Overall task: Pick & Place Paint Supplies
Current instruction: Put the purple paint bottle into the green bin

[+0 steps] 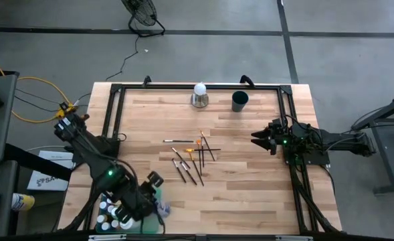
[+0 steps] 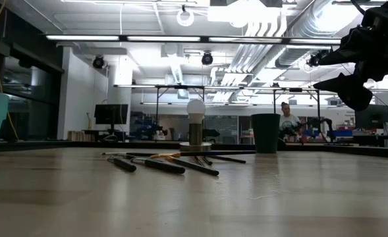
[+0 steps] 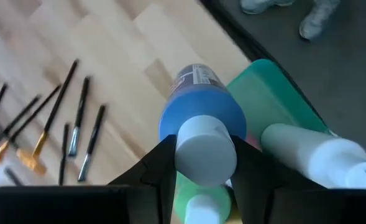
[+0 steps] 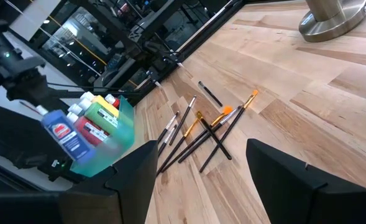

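While I am watching from the overhead camera, my left gripper [image 1: 158, 194] is sitting at the near left corner of the wooden table [image 1: 250, 181], just over the teal bin [image 4: 111, 146]. Its 2 fingers are pinching the pale cap of a blue paint bottle [image 3: 201, 115], which is hanging lifted above the bin's rim. Other bottles are standing packed inside the bin: a green one [image 4: 99, 124] with a red label, a white one [image 3: 319, 155], and more pale caps beside them. Mid-table, the brushes [image 1: 193, 157] are lying in a loose scatter, several crossing each other, all with dark handles and some with orange tips. My right gripper [image 1: 258, 138] is hovering near the right edge of the table, raised off the surface, jaws standing apart and holding nothing, pointing toward the brushes. At the far side, a white ball on a metal base [image 1: 199, 95] and a dark green cup [image 1: 240, 100] are standing near each other, well apart from the brushes.
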Robot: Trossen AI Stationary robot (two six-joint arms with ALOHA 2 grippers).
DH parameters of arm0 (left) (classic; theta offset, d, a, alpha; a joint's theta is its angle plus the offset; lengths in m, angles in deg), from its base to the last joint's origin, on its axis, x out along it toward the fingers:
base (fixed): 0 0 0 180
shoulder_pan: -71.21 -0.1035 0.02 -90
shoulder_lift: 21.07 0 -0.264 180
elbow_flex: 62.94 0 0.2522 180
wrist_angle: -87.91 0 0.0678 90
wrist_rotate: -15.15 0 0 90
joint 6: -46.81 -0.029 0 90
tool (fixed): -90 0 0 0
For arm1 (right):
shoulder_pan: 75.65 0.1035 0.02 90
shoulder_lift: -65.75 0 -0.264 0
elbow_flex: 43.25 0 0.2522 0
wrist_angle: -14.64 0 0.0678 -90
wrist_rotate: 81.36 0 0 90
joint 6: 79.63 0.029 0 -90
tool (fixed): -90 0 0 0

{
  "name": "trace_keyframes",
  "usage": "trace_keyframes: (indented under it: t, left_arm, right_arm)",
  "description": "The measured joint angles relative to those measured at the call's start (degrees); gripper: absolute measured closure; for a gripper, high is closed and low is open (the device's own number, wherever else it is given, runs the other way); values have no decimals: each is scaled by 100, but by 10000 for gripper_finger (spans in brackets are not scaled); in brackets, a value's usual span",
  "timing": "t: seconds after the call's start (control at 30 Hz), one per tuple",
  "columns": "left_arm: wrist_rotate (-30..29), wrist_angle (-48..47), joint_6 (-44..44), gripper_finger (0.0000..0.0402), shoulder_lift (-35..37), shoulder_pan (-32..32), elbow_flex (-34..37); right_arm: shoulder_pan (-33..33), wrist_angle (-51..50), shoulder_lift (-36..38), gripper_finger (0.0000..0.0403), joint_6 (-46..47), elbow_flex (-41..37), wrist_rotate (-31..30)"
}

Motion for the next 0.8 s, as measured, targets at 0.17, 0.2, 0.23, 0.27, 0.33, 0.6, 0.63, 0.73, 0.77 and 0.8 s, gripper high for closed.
trace_keyframes:
  t: [0.17,0.2,0.23,0.27,0.33,0.6,0.63,0.73,0.77,0.8]
  left_arm:
    - [1,54,-560,286,-39,261,-2]
    - [-4,48,-642,286,-39,305,-2]
    - [-9,43,-723,286,-39,346,-2]
    - [-10,42,-768,286,-39,387,-2]
    - [-10,38,-845,286,-39,475,-6]
    - [172,-450,-865,286,-41,800,0]
    - [157,-538,-839,286,-41,826,0]
    - [97,-776,-657,286,-41,875,0]
    - [88,-809,-593,286,-41,873,0]
    - [84,-830,-540,286,-41,869,0]
  right_arm:
    - [0,0,-2,164,-1,0,0]
    - [2,0,0,164,-1,0,0]
    - [2,0,-2,164,0,0,0]
    - [1,0,-2,164,-1,0,0]
    - [2,0,-2,164,0,0,0]
    - [2,2,0,164,0,0,0]
    - [0,2,-2,164,0,0,0]
    - [1,2,-2,164,-1,0,0]
    - [2,2,-2,164,-2,0,0]
    - [0,2,-1,164,-1,0,-1]
